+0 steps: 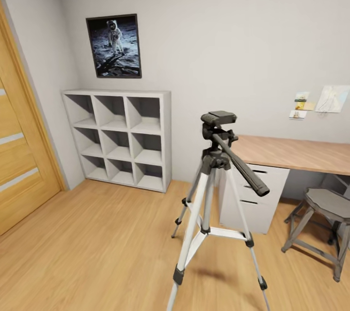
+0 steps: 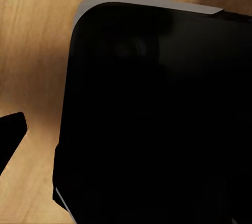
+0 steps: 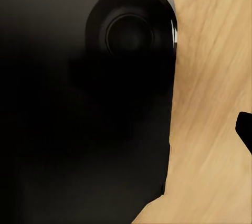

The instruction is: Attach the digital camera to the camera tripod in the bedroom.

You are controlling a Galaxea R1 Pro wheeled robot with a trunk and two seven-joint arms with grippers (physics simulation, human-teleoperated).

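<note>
Bedroom plank floor (image 1: 97, 233): camera tripod (image 1: 214, 189) upright, pan handle slanting down-right.

Ahead of me the camera tripod (image 1: 214, 189) stands upright on the light wood plank floor of the bedroom (image 1: 97, 233), silver-white legs spread, black joints and feet. Its dark grey head (image 1: 218, 118) is bare on top; the long black pan handle (image 1: 241, 167) slopes down toward the wood-topped desk.

The camera tripod (image 1: 210, 214) has pale, metal-looking legs and matt black joints; beside it, the desk (image 1: 296, 153) top and floor (image 1: 97, 243) show smooth wood grain.
</note>
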